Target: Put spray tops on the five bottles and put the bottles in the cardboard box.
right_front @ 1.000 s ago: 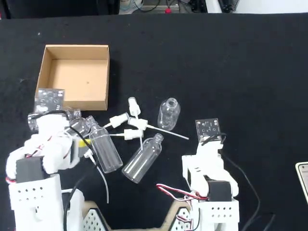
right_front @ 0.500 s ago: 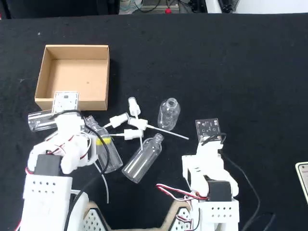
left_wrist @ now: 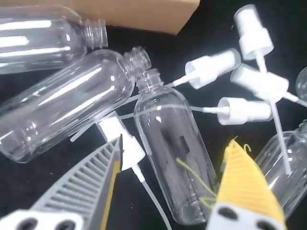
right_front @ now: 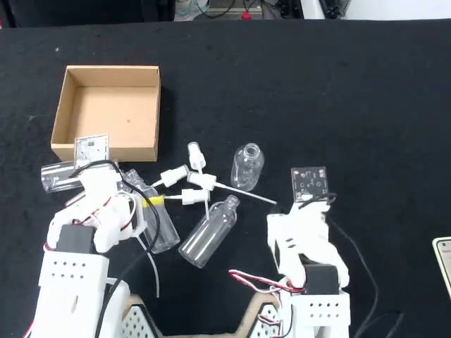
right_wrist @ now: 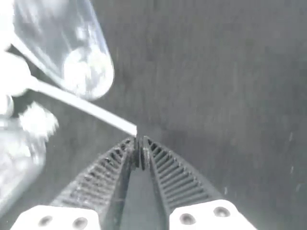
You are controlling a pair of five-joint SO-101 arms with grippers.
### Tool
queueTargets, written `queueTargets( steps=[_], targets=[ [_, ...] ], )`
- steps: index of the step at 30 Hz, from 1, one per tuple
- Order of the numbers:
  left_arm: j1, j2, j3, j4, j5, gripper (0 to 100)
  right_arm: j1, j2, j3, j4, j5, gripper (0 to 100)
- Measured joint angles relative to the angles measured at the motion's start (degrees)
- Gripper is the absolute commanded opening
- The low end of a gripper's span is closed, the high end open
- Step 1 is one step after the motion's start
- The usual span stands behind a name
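While bottles (right_front: 206, 236) lie outside the cardboard box (right_front: 111, 69), the left gripper (left_wrist: 175, 143) gapes over one, right gripper (right_wrist: 140, 141) closed.

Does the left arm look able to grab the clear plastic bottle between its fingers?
Likely yes: left gripper is open astride the clear plastic bottle; a white spray top crowds one finger.
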Motion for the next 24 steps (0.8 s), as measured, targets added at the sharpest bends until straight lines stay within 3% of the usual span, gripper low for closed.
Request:
queueTargets(
  steps=[8,16,24],
  targets=[
    [0.1,15.9,-9.4,4.0,0.0,33,1.8,0.0,-2.5,-4.9,12.6,1.6],
    [0.1,31.5,-16.9,5.5,6.4,33,7.7,0.0,-17.6,0.4,13.5,1.6],
    [0.4,36.1,-17.0,5.3,7.5,33,3.3,0.0,-25.1,7.4,13.6,1.6]
  ],
)
